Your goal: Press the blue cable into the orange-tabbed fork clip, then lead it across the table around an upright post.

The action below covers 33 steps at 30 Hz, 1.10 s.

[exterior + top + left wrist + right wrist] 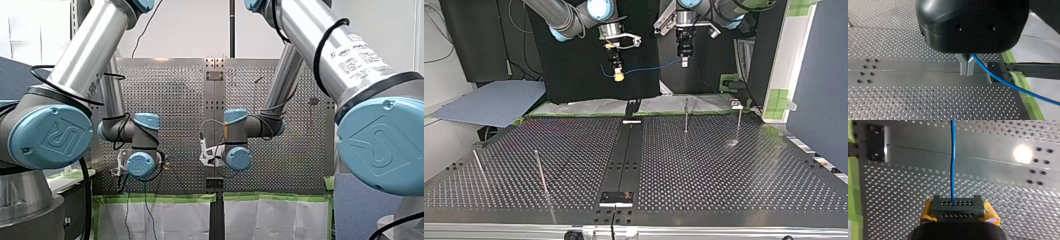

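**Cable aloft between both grippers**

The perforated table (724,170) lies well below both arms. My left gripper (684,62) is clenched on the blue cable (649,66); my right gripper (618,75), yellow-padded, grasps it too. The cable runs side to side between them. An upright post (686,116) stands almost under the left, the nearer arm. The orange-tabbed fork clip seems too small to pick out.

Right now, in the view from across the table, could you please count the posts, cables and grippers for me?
Posts: 4
Blue cable: 1
Grippers: 2, my right gripper and my left gripper
Total: 7
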{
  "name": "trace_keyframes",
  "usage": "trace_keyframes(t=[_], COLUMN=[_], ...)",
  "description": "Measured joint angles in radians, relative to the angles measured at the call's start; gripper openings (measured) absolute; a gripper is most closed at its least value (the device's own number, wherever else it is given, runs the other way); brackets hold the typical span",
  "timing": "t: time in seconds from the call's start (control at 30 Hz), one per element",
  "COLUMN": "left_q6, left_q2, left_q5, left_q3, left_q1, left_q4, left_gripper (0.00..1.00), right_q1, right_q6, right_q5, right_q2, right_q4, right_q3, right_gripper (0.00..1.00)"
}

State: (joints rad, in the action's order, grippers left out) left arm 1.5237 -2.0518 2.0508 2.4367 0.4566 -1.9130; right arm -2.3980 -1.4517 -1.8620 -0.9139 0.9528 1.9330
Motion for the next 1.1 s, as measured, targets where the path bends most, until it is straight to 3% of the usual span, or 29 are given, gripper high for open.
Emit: trace_keyframes(t=[0.17, 0.4, 0.57, 0.7, 0.93, 1.1], left_q6=[-0.042, -0.098, -0.09, -0.055, 0.012, 0.057], left_q2=[-0.001, -0.001, 0.024, 0.063, 0.13, 0.176], left_q5=[-0.024, -0.029, -0.033, -0.015, 0.003, 0.021], left_q3=[0.0, 0.001, -0.017, -0.054, -0.113, -0.126], left_q1=[-0.006, -0.007, -0.018, -0.013, -0.019, -0.024], left_q4=[0.0, -0.001, -0.025, -0.065, -0.132, -0.177], left_gripper=[0.0, 0.0, 0.0, 0.0, 0.0, 0.0], right_q1=[0.0, 0.0, 0.002, -0.004, 0.003, 0.013], right_q6=[0.0, 0.0, -0.004, -0.029, -0.093, -0.11], right_q5=[0.0, 0.0, 0.004, 0.019, 0.079, 0.101], right_q2=[0.032, 0.037, 0.026, -0.002, -0.071, -0.118], right_q4=[-0.046, -0.059, -0.071, -0.1, -0.167, -0.215], right_q3=[-0.016, -0.017, -0.021, -0.046, -0.11, -0.142], right_gripper=[0.0, 0.0, 0.0, 0.0, 0.0, 0.0])
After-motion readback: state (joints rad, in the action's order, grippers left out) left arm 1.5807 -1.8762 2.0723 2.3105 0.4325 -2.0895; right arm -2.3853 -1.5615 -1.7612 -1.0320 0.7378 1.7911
